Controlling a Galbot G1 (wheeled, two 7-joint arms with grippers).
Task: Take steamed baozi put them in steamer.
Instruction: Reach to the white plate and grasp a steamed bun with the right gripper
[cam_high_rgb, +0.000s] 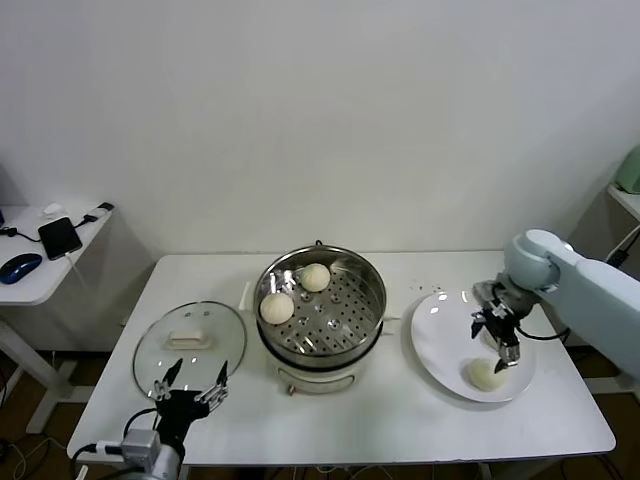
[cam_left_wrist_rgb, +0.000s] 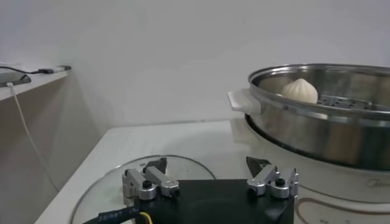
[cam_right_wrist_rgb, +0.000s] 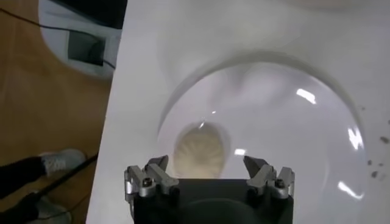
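Observation:
The steamer (cam_high_rgb: 372, 300) stands mid-table, a shiny steel basket on a white base, with two steamed baozi (cam_high_rgb: 277, 308) (cam_high_rgb: 315, 277) on its perforated floor. A third baozi (cam_high_rgb: 487, 375) lies on the white plate (cam_high_rgb: 435, 345) at the right. My right gripper (cam_high_rgb: 500, 352) hangs open just above that bun; in the right wrist view the bun (cam_right_wrist_rgb: 201, 149) lies between and just beyond the spread fingers of the gripper (cam_right_wrist_rgb: 207, 163). My left gripper (cam_high_rgb: 193, 378) is open and empty at the table's front left. In the left wrist view, that gripper (cam_left_wrist_rgb: 207, 164) faces the back wall, with the steamer (cam_left_wrist_rgb: 323, 122) off to the right, where one baozi (cam_left_wrist_rgb: 300, 91) shows.
A round glass lid (cam_high_rgb: 190, 340) with a white handle lies flat left of the steamer, under my left gripper. A side table (cam_high_rgb: 45, 275) with a phone and a mouse stands further left. The plate sits close to the table's right front edge.

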